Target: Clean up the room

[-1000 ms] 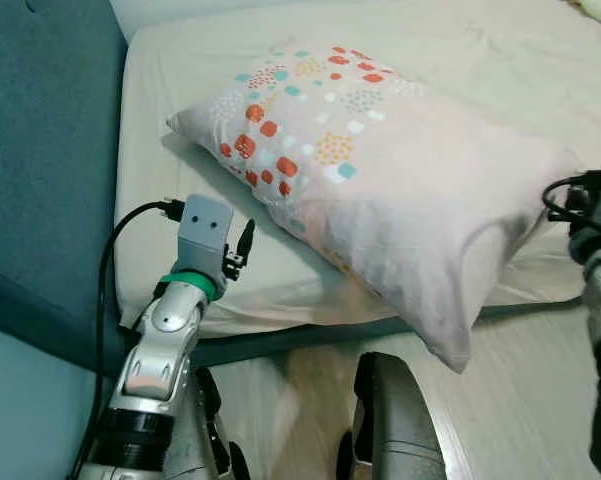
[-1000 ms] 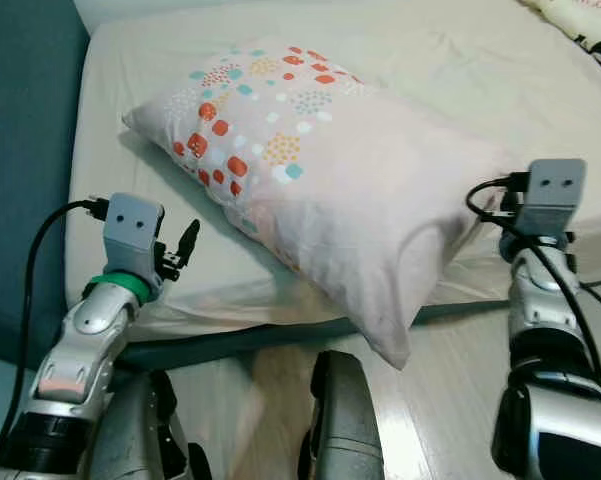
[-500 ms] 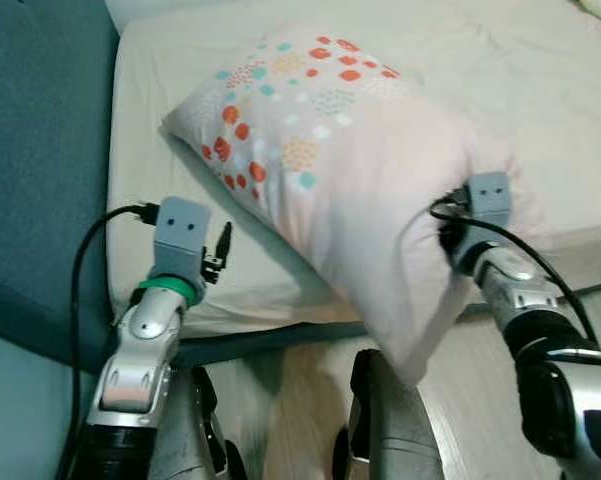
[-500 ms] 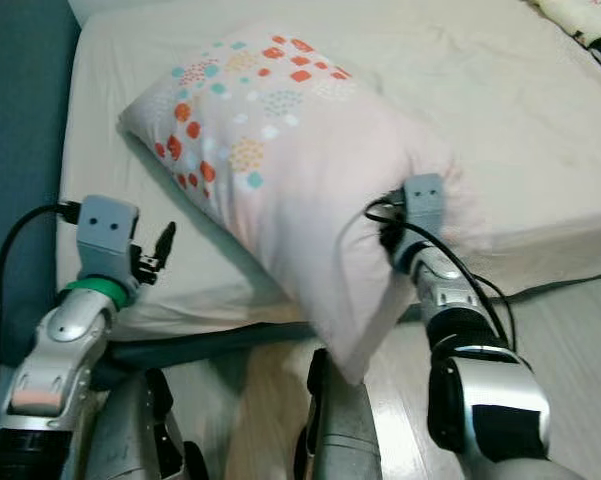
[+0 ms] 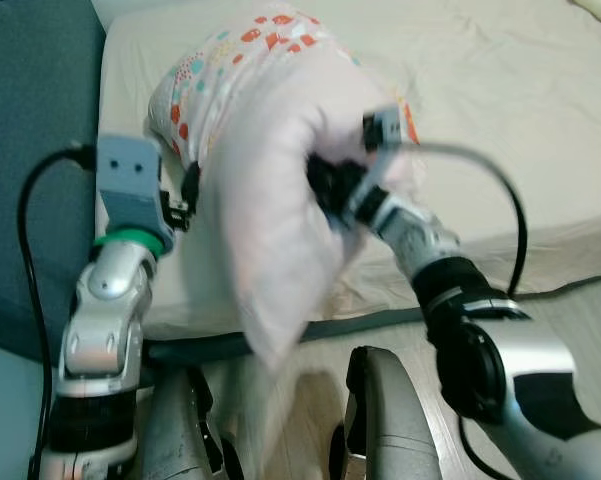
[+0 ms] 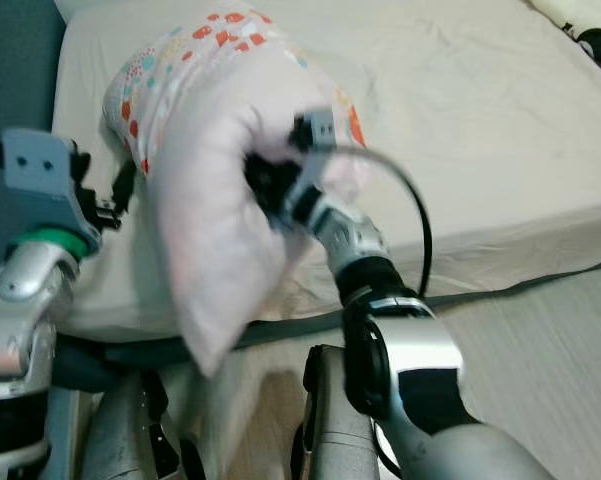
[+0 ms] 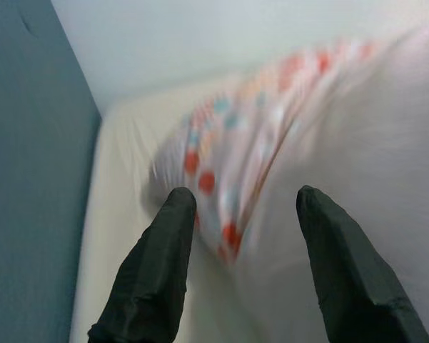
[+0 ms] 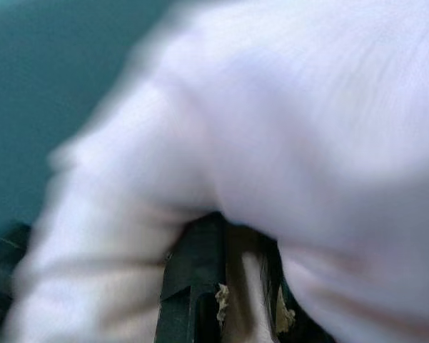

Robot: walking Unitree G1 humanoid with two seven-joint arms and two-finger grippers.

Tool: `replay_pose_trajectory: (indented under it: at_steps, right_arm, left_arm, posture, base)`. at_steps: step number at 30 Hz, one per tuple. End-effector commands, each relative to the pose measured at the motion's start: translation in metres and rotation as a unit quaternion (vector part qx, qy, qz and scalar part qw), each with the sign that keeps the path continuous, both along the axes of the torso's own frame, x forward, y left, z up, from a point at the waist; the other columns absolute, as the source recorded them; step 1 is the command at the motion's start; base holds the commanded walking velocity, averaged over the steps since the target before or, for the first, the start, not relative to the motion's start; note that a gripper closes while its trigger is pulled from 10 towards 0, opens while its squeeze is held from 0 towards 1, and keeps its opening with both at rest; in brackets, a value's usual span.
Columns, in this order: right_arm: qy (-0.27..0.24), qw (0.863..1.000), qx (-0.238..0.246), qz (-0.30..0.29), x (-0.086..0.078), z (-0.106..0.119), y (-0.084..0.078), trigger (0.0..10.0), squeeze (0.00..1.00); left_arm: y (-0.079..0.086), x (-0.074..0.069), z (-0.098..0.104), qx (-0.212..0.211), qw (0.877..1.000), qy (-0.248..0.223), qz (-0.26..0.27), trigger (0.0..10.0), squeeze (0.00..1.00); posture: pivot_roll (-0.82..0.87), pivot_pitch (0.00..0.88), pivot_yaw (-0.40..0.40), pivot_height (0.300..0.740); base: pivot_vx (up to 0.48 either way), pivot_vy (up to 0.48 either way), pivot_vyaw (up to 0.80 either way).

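Note:
A pale pink pillow (image 5: 255, 170) with red, teal and orange dots stands bunched up on its edge at the near left corner of the bed (image 5: 500, 110). Its lower corner hangs past the bed's edge. My right gripper (image 5: 330, 185) is buried in the pillow's right side. In the right wrist view its dark fingers (image 8: 193, 286) sit close together with cloth between them and the pillow (image 8: 293, 128) folded over them. My left gripper (image 7: 244, 204) stands open against the pillow's left side, the dotted cloth (image 7: 271, 157) just ahead of its fingertips.
A teal padded headboard (image 5: 30, 140) rises along the left of the bed. Pale wood floor (image 5: 580, 330) lies to the right below the mattress edge. My own legs (image 5: 385, 420) show at the bottom. A black cable (image 5: 480, 160) loops over my right arm.
My right gripper has swung left, folding and lifting the pillow upright against my left gripper. The left arm has risen slightly toward the pillow. The camera has shifted a little.

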State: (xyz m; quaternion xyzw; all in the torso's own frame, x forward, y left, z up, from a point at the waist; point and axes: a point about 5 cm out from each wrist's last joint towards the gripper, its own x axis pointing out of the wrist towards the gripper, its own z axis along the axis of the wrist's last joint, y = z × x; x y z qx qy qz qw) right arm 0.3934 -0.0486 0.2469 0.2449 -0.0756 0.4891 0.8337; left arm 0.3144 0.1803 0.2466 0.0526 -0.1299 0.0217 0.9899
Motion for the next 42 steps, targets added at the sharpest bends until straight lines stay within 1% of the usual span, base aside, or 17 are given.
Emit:
replay_pose_trajectory:
  at_steps: [1,4,8,10,13,15,16,19,21,25,27,29,30,32,35,40,42]
  right_arm:
    - [-0.009,0.998,0.049,0.04,-0.004,0.014,0.011,10.0,0.0]
    - [-0.034,0.991,0.103,0.083,-0.008,0.042,0.022,10.0,0.0]
    - [-0.026,0.991,0.075,0.105,-0.014,0.025,0.031,10.0,0.0]
    - [0.008,0.989,0.032,0.143,-0.027,-0.016,0.041,10.0,0.0]
    - [0.032,0.984,0.011,0.176,-0.038,-0.04,0.046,10.0,0.0]
    - [0.098,0.977,-0.072,0.177,-0.061,-0.11,0.04,10.0,0.0]
    - [0.098,0.977,-0.072,0.177,-0.061,-0.11,0.04,10.0,0.0]
    - [0.201,0.966,-0.128,0.1,-0.092,-0.187,0.002,10.0,0.0]
    - [0.239,0.963,-0.121,0.03,-0.1,-0.205,-0.025,10.0,0.0]
    - [0.244,0.963,-0.099,-0.062,-0.099,-0.204,-0.055,10.0,0.0]
    - [0.244,0.963,-0.099,-0.062,-0.099,-0.204,-0.055,10.0,0.0]
    - [0.214,0.962,-0.091,-0.141,-0.096,-0.189,-0.084,10.0,0.0]
    - [0.214,0.962,-0.091,-0.141,-0.096,-0.189,-0.084,10.0,0.0]
    - [0.116,0.959,-0.099,-0.24,-0.085,-0.14,-0.127,10.0,0.0]
    - [0.089,0.955,-0.099,-0.266,-0.082,-0.124,-0.14,10.0,0.0]
    - [0.032,0.956,-0.03,-0.289,-0.077,-0.079,-0.161,10.0,0.0]
    - [0.032,0.958,0.065,-0.277,-0.079,-0.062,-0.166,10.0,0.0]
  left_arm:
    - [0.004,0.0,0.005,-0.014,1.0,-0.004,0.011,10.0,0.0]
    - [0.007,0.003,0.036,-0.021,0.998,-0.052,0.013,10.0,0.0]
    - [0.01,0.001,0.041,-0.002,0.998,-0.059,0.011,10.0,0.0]
    - [0.011,-0.002,0.036,0.032,0.998,-0.051,0.002,10.0,0.0]
    - [0.01,-0.003,0.032,0.051,0.998,-0.045,-0.005,10.0,0.0]
    - [0.006,-0.01,0.019,0.086,0.995,-0.012,-0.053,10.0,0.0]
    - [0.006,-0.01,0.019,0.086,0.995,-0.012,-0.053,10.0,0.0]
    - [0.002,-0.023,-0.002,0.101,0.986,0.047,-0.121,10.0,0.0]
    - [0.001,-0.029,-0.013,0.094,0.982,0.077,-0.147,10.0,0.0]
    - [-0.003,-0.031,-0.021,0.072,0.981,0.096,-0.154,10.0,0.0]
    - [-0.003,-0.031,-0.021,0.072,0.981,0.096,-0.154,10.0,0.0]
    - [-0.006,-0.026,-0.027,0.059,0.983,0.105,-0.14,10.0,0.0]
    - [-0.006,-0.026,-0.027,0.059,0.983,0.105,-0.14,10.0,0.0]
    - [-0.005,-0.011,-0.033,0.045,0.989,0.117,-0.082,10.0,0.0]
    - [-0.002,-0.008,-0.036,0.049,0.988,0.13,-0.063,10.0,0.0]
    - [0.011,-0.007,-0.046,0.05,0.986,0.158,-0.033,10.0,0.0]
    - [0.014,-0.009,-0.051,0.042,0.984,0.169,-0.029,10.0,0.0]
  posture:
    - [0.08,0.144,0.049,0.518]
    - [0.08,0.139,0.05,0.518]
    - [0.08,0.141,0.048,0.518]
    - [0.08,0.144,0.049,0.518]
    - [0.08,0.144,0.049,0.518]
    - [0.08,0.147,0.04,0.518]
    - [0.08,0.147,0.04,0.518]
    - [0.08,0.154,0.033,0.518]
    - [0.08,0.158,0.038,0.518]
    - [0.06,0.158,0.048,0.518]
    - [0.06,0.158,0.048,0.518]
    - [0.03,0.156,0.063,0.518]
    - [0.03,0.156,0.063,0.518]
    - [0.02,0.152,0.073,0.518]
    - [0.02,0.152,0.073,0.518]
    - [0.02,0.144,0.069,0.518]
    - [0.02,0.138,0.066,0.518]
  base:
    - [0.0,0.0,0.0]
    - [0.0,0.0,0.0]
    - [0.0,0.0,0.0]
    - [0.0,0.0,0.0]
    - [0.0,0.0,0.0]
    - [0.0,0.0,0.0]
    - [0.0,0.0,0.0]
    - [0.0,0.0,0.0]
    - [0.0,0.0,0.0]
    - [0.0,0.0,0.0]
    - [0.0,0.0,0.0]
    - [0.0,0.0,0.0]
    - [0.0,0.0,0.0]
    - [0.0,0.0,0.0]
    - [0.0,0.0,0.0]
    - [0.0,0.0,0.0]
    - [0.0,0.0,0.0]
